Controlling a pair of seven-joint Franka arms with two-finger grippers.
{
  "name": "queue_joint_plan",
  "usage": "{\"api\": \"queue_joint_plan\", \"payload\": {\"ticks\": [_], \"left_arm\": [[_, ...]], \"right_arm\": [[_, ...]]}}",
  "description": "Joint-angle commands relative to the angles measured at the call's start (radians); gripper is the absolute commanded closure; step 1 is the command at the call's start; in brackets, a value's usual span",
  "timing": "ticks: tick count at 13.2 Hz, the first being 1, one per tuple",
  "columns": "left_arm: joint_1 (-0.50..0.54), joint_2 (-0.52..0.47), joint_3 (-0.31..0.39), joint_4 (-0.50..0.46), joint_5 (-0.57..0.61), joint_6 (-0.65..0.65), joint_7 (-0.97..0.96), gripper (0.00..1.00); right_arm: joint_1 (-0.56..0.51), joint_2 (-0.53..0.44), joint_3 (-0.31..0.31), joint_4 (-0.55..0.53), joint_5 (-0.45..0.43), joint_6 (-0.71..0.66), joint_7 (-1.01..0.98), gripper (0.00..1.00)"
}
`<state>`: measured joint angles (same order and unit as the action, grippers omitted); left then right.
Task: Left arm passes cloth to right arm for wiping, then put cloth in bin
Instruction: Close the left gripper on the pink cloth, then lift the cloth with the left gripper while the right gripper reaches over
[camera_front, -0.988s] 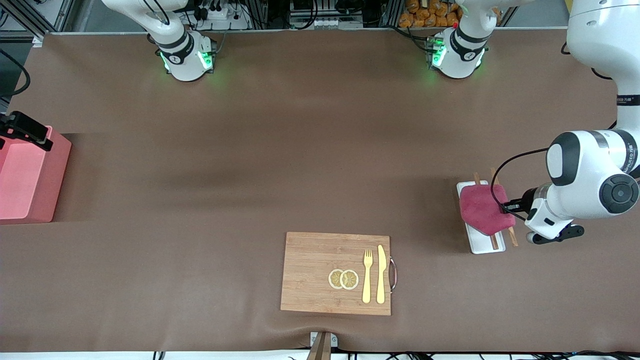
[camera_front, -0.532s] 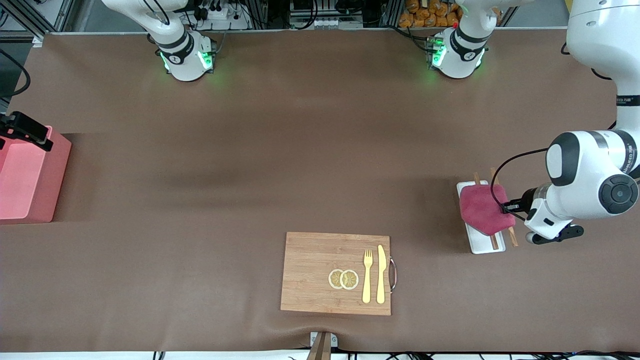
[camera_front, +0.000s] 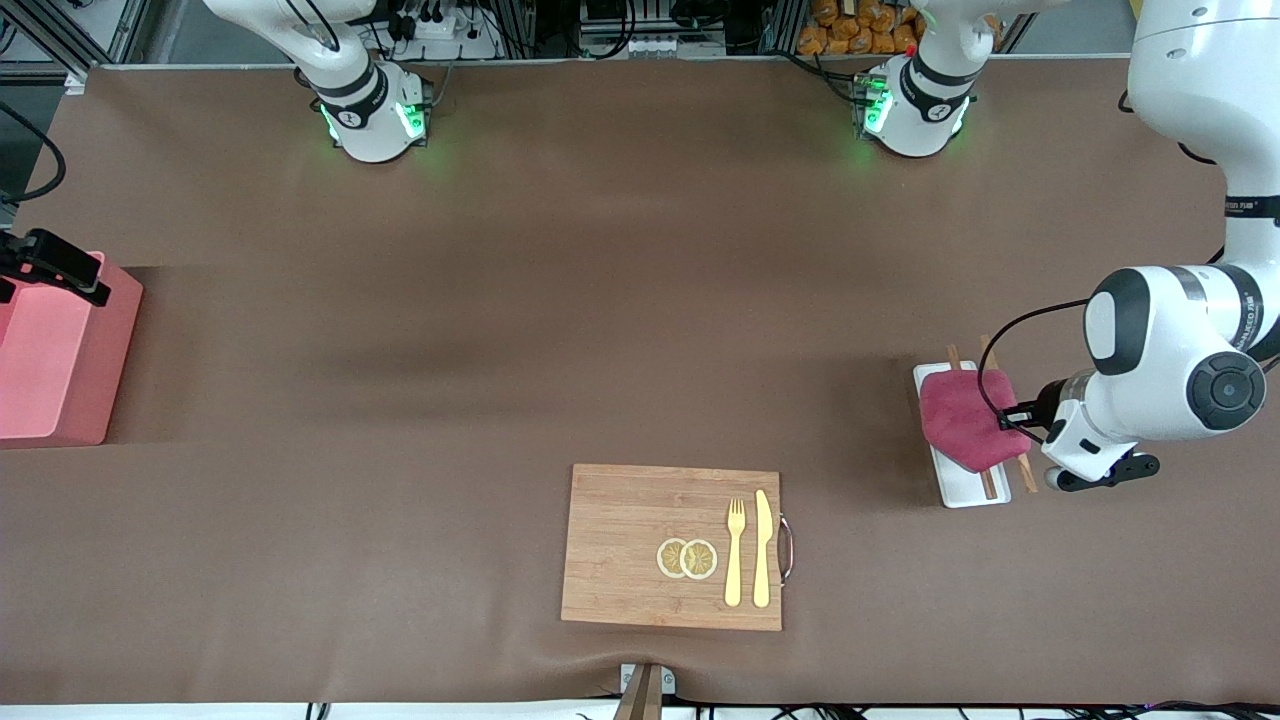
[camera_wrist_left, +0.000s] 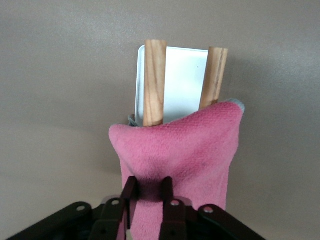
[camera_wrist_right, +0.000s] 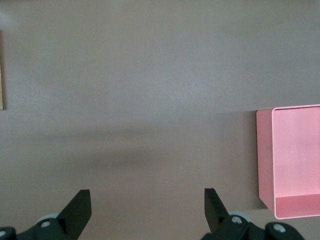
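Note:
The magenta-pink cloth (camera_front: 962, 418) lies over a narrow white tray (camera_front: 965, 488) and two wooden sticks (camera_front: 1026, 474) near the left arm's end of the table. My left gripper (camera_front: 1012, 417) is at the cloth's edge, closing on a fold of it; the left wrist view shows the cloth (camera_wrist_left: 185, 150) between the gripper's fingers, with the tray (camera_wrist_left: 182, 80) and sticks (camera_wrist_left: 154, 80) past it. My right gripper (camera_front: 55, 268) hangs high beside the salmon-pink bin (camera_front: 50, 370) at the right arm's end; in the right wrist view it (camera_wrist_right: 145, 207) is open and empty, with the bin (camera_wrist_right: 295, 155) beside it.
A wooden cutting board (camera_front: 620, 545) lies near the front edge at the table's middle, with two lemon slices (camera_front: 686, 558), a yellow fork (camera_front: 735, 552) and a yellow knife (camera_front: 762, 548) on it. Brown mat covers the table.
My left hand has shifted slightly toward the right arm's end of the table, closing on the cloth's edge. The right hand beside the bin has barely moved.

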<state>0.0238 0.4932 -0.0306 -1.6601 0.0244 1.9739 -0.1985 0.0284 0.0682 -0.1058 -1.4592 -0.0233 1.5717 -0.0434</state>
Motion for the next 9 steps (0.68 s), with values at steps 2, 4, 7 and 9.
{"api": "queue_joint_plan", "payload": {"ticks": [2,4,7,9], "left_arm": [[-0.002,0.004,0.001,0.010,-0.009,0.009,0.011,1.00],[-0.004,-0.007,0.001,0.011,-0.007,0.009,0.014,1.00],[0.005,-0.059,-0.051,0.010,-0.012,-0.006,0.013,1.00],[0.005,-0.103,-0.103,0.011,-0.012,-0.035,-0.001,1.00]], "right_arm": [[0.019,0.012,0.001,0.023,-0.013,-0.012,0.016,0.00],[0.018,0.013,0.000,0.022,-0.015,-0.013,0.016,0.00],[0.018,0.019,0.001,0.020,-0.009,-0.010,0.016,0.00],[0.030,0.028,0.001,0.023,-0.006,0.005,0.013,0.00]]}}
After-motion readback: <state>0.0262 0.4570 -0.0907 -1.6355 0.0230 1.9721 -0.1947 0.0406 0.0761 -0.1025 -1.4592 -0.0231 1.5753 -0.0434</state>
